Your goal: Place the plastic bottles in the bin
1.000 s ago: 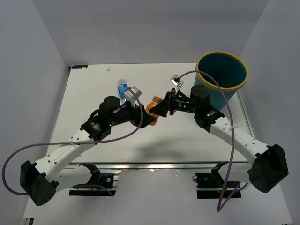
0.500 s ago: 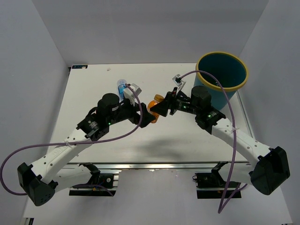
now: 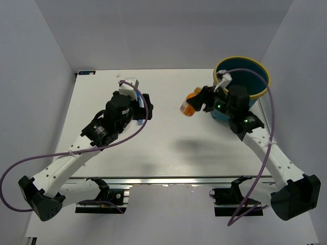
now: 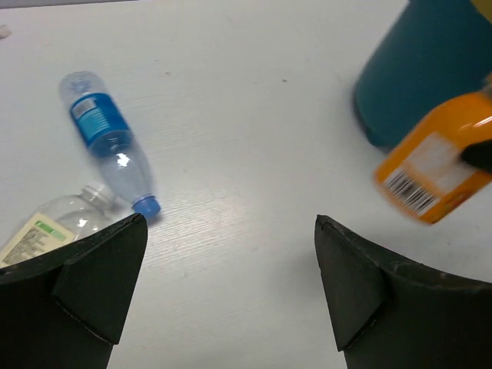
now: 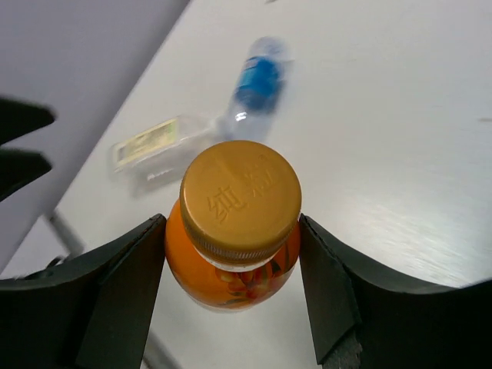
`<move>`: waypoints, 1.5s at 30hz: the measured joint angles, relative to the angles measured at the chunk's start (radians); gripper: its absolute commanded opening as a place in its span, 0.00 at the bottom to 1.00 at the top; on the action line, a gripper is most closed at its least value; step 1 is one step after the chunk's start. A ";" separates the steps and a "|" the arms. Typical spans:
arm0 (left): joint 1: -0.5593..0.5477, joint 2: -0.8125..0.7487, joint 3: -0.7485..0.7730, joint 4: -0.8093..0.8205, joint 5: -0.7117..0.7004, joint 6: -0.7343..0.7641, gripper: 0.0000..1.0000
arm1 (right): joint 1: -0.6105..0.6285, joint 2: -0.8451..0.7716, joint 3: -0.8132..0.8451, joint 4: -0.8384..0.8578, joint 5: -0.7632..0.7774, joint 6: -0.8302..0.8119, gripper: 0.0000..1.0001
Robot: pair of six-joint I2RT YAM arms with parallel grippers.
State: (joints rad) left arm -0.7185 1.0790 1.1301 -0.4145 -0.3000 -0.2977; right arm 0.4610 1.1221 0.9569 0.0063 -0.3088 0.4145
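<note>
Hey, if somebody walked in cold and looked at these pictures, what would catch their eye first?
The bright orange bottle stands out most. It is clamped in the right gripper up in the air, just left of the teal bin with its yellow rim and not yet over it. Next is the left gripper, open above a blue-labelled bottle and a white-labelled bottle lying on the table.

Two slim white arms on show, left arm (image 3: 76, 155) and right arm (image 3: 271, 153), each with chunky black joints and black shoulder blocks (image 3: 38, 199). A purple cable (image 3: 147, 109) loops off each. Up close, the fingers (image 4: 92, 269) are matte black wedges.
</note>
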 measured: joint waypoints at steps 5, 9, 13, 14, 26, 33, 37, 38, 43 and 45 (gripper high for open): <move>0.072 0.020 0.005 -0.024 -0.066 -0.034 0.98 | -0.168 0.017 0.233 -0.129 0.202 -0.096 0.00; 0.203 0.056 0.016 -0.049 -0.047 -0.076 0.98 | -0.217 0.060 0.436 -0.139 0.467 -0.215 0.00; 0.297 0.135 0.031 -0.059 -0.006 -0.111 0.98 | -0.236 0.127 0.510 -0.138 0.694 -0.345 0.00; 0.307 0.161 0.039 -0.059 0.007 -0.114 0.98 | -0.243 0.147 0.510 -0.143 0.723 -0.365 0.30; 0.407 0.539 0.238 -0.031 0.116 -0.103 0.98 | -0.274 0.201 0.507 -0.276 0.686 -0.447 0.89; 0.421 0.820 0.406 -0.014 0.111 -0.087 0.98 | -0.274 -0.092 0.348 -0.237 0.485 -0.389 0.89; 0.421 0.978 0.492 -0.031 0.069 -0.084 0.98 | -0.274 -0.213 0.190 -0.193 0.356 -0.339 0.89; 0.421 1.006 0.505 -0.036 0.060 -0.083 0.97 | -0.274 -0.224 0.162 -0.192 0.322 -0.332 0.89; 0.421 1.124 0.578 -0.076 0.029 -0.080 0.72 | -0.274 -0.190 0.139 -0.244 0.156 -0.316 0.89; 0.421 1.132 0.580 -0.084 0.033 -0.085 0.60 | -0.274 -0.188 0.132 -0.249 0.097 -0.311 0.89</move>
State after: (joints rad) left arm -0.2974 2.2108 1.7103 -0.4988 -0.2668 -0.3832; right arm 0.1871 0.9337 1.0893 -0.2432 -0.2115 0.1040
